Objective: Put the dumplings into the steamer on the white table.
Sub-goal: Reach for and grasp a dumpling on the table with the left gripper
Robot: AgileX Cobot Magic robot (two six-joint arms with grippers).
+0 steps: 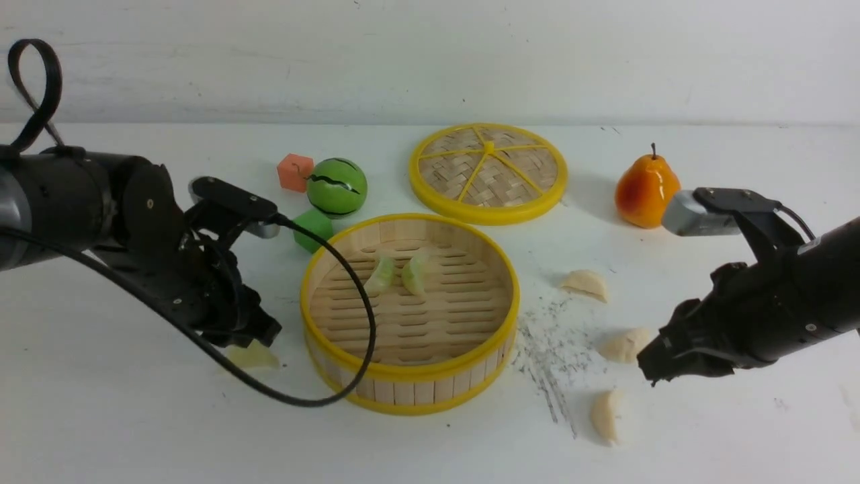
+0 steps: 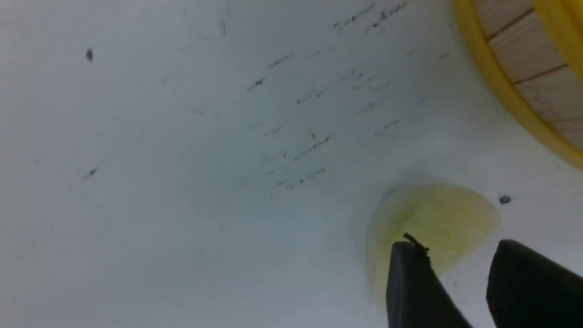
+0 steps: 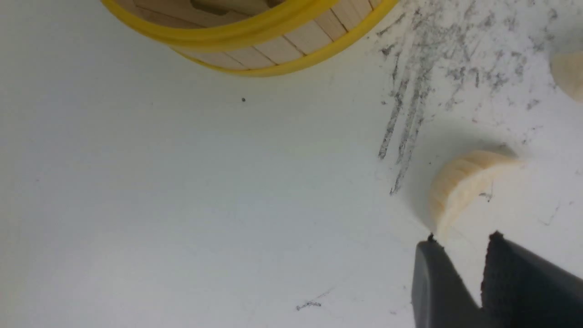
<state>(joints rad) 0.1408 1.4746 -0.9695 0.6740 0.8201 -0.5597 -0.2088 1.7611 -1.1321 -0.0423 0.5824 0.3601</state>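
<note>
Two green dumplings (image 1: 381, 274) sit in the steamer (image 1: 403, 373); we've got our left end effector (image 2: 455, 246) released, right at a third dumpling (image 2: 437, 214) on the surface (image 1: 134, 417). Our right end effector (image 3: 463, 239), narrowly parted and empty, faces a cream dumpling (image 3: 460, 177).

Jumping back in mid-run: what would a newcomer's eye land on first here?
The yellow-rimmed bamboo steamer at table centre, with two green dumplings lying on its slats. To its right, three cream dumplings sit loose on the white table beside dark scratch marks, the right gripper next to the middle one. The left gripper hangs over a third green dumpling left of the steamer.
</note>
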